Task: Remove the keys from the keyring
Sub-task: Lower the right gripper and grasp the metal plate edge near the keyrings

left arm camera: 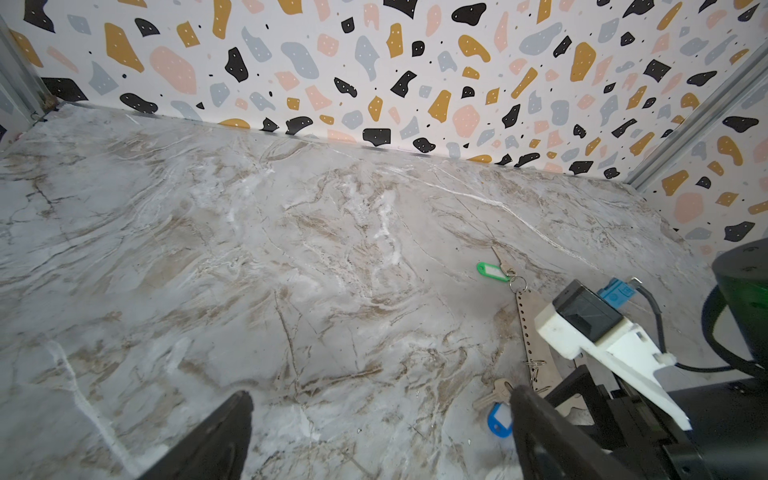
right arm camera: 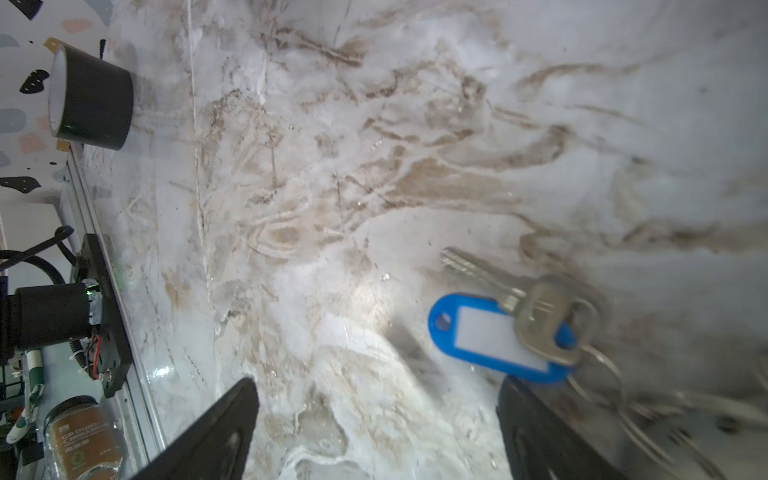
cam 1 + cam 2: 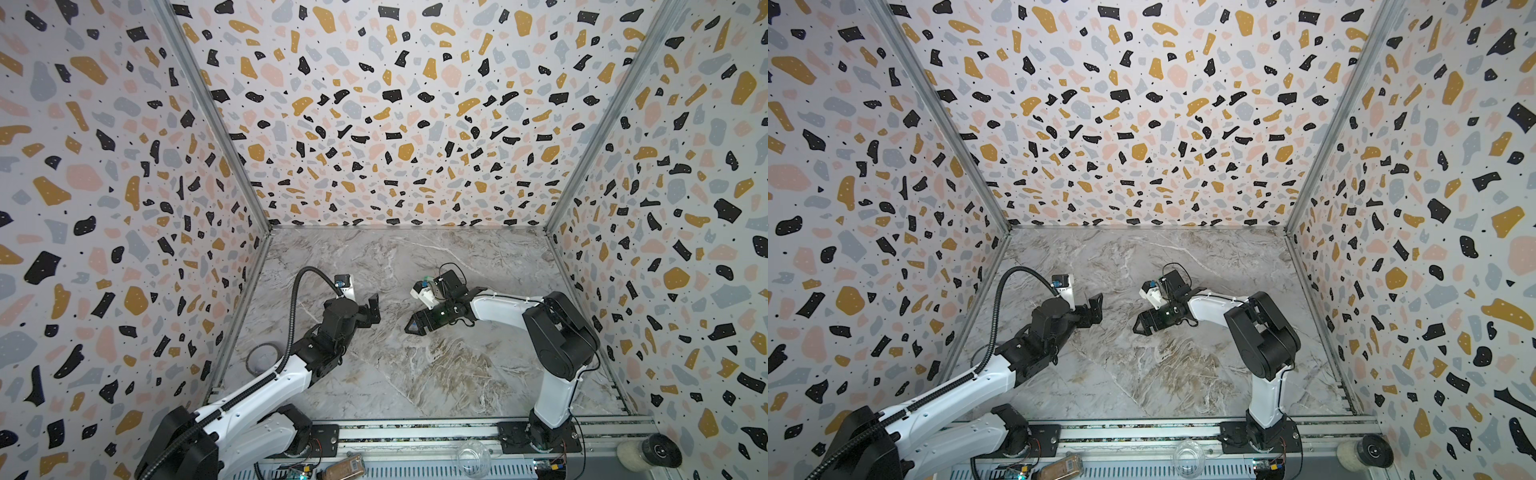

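The keyring (image 1: 530, 332), a flat beige strap with punched holes, lies on the marble table and runs under my right arm's wrist camera (image 1: 590, 320). At its far end lies a key with a green tag (image 1: 492, 271). At its near end small metal rings (image 2: 602, 374) join a silver key (image 2: 540, 316) and a blue tag (image 2: 490, 336). My right gripper (image 2: 378, 399) is open just above the table, and the blue tag lies just past one fingertip (image 2: 536, 424). My left gripper (image 1: 380, 415) is open and empty. In both top views the right arm hides the keys.
A black tape roll (image 3: 249, 361) stands near the left wall, seen again as the tape roll (image 2: 89, 99). On the front rail are a spice jar (image 3: 345, 463), a clear glass (image 3: 473, 455) and a white roll (image 3: 648, 451). Patterned walls close in three sides.
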{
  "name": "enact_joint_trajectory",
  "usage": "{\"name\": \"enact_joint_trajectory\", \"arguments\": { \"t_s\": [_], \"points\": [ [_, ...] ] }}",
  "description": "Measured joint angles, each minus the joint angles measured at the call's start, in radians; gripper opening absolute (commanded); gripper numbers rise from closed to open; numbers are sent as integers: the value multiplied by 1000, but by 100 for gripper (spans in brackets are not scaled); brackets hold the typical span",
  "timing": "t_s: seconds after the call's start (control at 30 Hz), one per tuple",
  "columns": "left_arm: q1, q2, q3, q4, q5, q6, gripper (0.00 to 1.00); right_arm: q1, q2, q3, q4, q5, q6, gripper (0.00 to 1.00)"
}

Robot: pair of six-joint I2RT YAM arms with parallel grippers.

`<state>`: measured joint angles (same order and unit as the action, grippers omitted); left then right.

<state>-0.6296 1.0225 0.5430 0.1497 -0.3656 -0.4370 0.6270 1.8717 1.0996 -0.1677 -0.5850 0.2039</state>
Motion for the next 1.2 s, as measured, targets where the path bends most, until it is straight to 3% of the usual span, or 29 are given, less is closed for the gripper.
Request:
{"name": "enact_joint_trajectory", "arguments": {
  "t_s": [0.17,0.27,0.4,0.6,0.67,0.77,1.2],
  "points": [
    [0,-3,0,-17,10,27,94,13,-7,16,-31,6,-13,91],
    [0,8,10,-29,29,56,93,3,-64,16,-62,33,-49,80],
    [0,35,40,-45,53,88,91,-59,-197,2,-63,59,-119,73],
    [0,47,62,-44,71,104,91,-203,-323,-75,-27,77,-289,49],
    [0,48,62,-44,71,104,90,-211,-312,-93,-27,83,-364,37],
    [0,48,62,-44,72,103,90,-203,-285,-113,-32,100,-467,31],
    [0,39,46,-26,61,106,91,-141,-264,-229,155,206,-829,33]
  ]
}}
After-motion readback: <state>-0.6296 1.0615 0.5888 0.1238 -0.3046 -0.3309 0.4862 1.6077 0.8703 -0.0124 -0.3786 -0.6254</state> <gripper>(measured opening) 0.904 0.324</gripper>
